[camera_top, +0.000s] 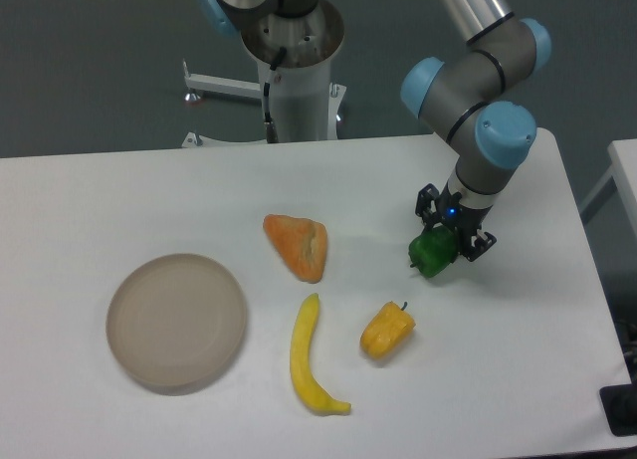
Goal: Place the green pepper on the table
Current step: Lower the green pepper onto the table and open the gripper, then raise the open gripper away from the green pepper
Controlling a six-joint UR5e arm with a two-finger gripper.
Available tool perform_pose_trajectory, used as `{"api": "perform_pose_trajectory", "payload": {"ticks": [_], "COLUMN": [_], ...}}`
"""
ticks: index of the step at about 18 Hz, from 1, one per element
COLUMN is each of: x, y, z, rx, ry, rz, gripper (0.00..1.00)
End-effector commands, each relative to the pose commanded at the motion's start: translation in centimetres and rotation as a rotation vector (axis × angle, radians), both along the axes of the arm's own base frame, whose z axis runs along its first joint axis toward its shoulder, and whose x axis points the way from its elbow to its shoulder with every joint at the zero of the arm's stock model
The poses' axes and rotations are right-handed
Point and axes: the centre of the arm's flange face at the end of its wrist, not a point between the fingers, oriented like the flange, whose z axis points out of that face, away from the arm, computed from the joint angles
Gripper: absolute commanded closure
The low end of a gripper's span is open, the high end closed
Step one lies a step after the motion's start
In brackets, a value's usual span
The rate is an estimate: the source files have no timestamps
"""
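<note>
The green pepper (pixel 431 253) is a small glossy green lump at the right middle of the white table (pixel 119 190). My gripper (pixel 446 244) is shut on the green pepper, its black fingers on either side of it. The pepper hangs low, just above or touching the tabletop; I cannot tell which. The arm comes down from the upper right.
A yellow-orange pepper (pixel 387 331) lies below and left of the gripper. A yellow banana (pixel 308 359) and an orange wedge-shaped piece (pixel 298 246) lie near the middle. A round beige plate (pixel 176 321) sits at the left. The table's right edge is near the gripper.
</note>
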Motion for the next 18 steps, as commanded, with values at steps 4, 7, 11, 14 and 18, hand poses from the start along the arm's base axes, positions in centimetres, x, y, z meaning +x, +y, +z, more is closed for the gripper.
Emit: {"api": "perform_pose_trajectory", "payload": {"ticks": [4, 7, 11, 14, 18], "x": [-0.1, -0.6, -1.3, -2.5, -4.6], "y": [0.1, 0.3, 1.0, 2.2, 3.3], "z": [0.1, 1.1, 2.9, 5.2, 8.0], "rx": [0.002, 0.012, 0.037, 0.07, 0.117], "ry": [0.002, 0.018, 0.044, 0.088, 0.141], "rz": [0.0, 0.012, 0.03, 0.034, 0.015], "gripper": [0.0, 0.0, 0.0, 0.0, 0.0]}}
